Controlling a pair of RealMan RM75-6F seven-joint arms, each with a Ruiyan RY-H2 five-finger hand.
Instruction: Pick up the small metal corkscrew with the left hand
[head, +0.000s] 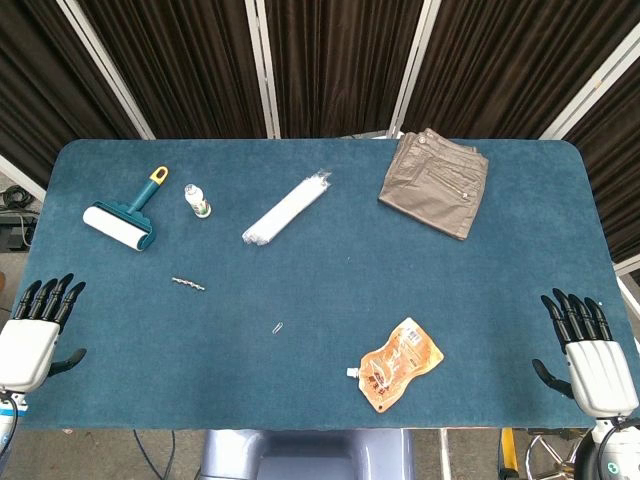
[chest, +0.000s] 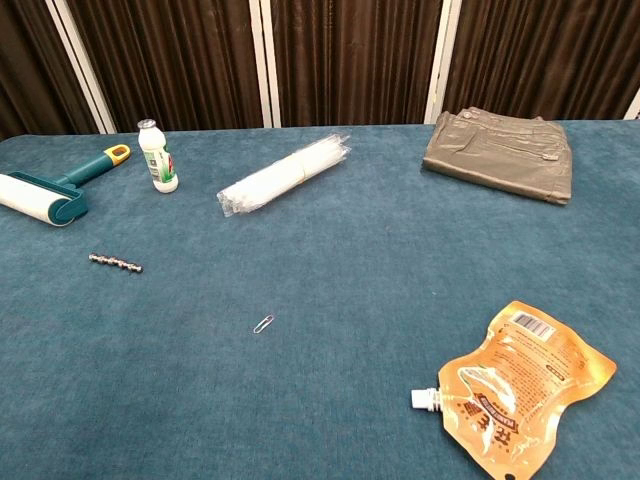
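Note:
The small metal corkscrew (head: 188, 284) lies flat on the blue table, left of centre; the chest view shows the corkscrew (chest: 115, 263) as a short twisted metal rod. My left hand (head: 32, 335) hovers off the table's near left corner, fingers apart, holding nothing, well to the left of and nearer than the corkscrew. My right hand (head: 590, 350) sits off the near right corner, fingers spread and empty. Neither hand appears in the chest view.
A lint roller (head: 125, 215) and a small white bottle (head: 196, 201) stand beyond the corkscrew. A clear packet of straws (head: 287, 208) lies mid-table, folded khaki trousers (head: 435, 182) at the back right, an orange spouted pouch (head: 398, 364) near the front, and a paperclip (head: 277, 328).

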